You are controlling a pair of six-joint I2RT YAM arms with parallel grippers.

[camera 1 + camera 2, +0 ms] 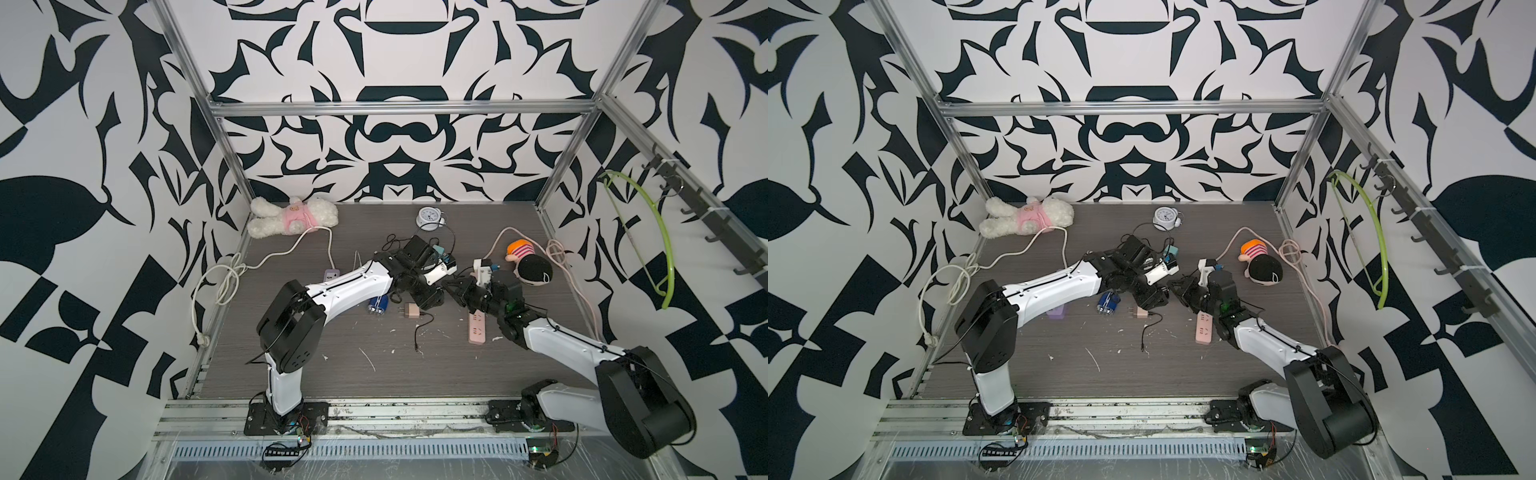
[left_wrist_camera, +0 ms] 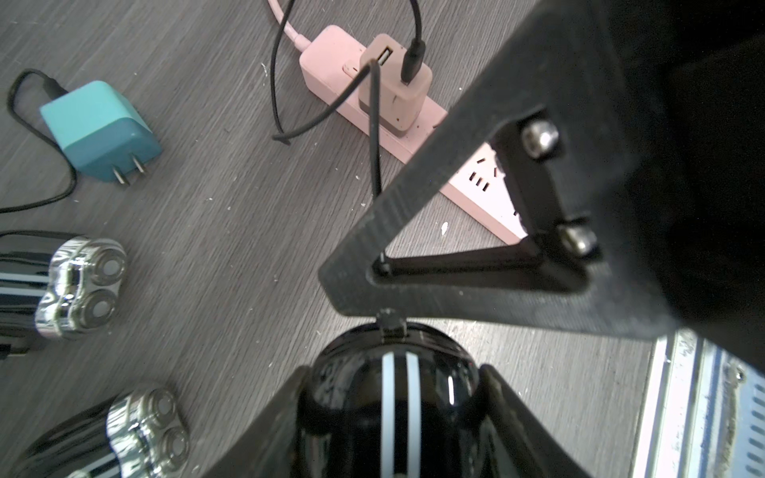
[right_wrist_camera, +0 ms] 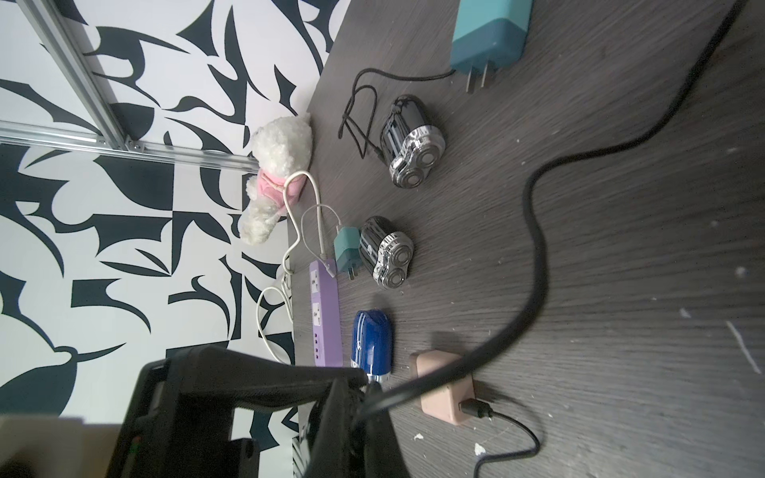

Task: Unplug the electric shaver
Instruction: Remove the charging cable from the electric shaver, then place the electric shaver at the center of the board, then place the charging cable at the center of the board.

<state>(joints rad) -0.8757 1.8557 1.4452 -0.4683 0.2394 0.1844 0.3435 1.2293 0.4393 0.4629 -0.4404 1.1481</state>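
Black shaver (image 2: 389,407) | left end effector (image 2: 393,372) is holding it steady | right end effector (image 3: 364,387) is pinching its cord (image 3: 534,231) tight, for pulling.

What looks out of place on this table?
White flecks are strewn over the dark tabletop, mostly toward its front; they look like debris. A teal charger lies loose, prongs bare, plugged into nothing.

A beige square charger (image 1: 411,311) lies near the pink plastic power strip (image 1: 477,329), on its left, with 1 blue cylindrical shaver (image 1: 378,306) farther left. Behind the strip stands a round white alarm clock (image 1: 428,217), with a striped cloth doll (image 1: 531,266) behind-right and a white plush bear (image 1: 291,216) far behind-left.
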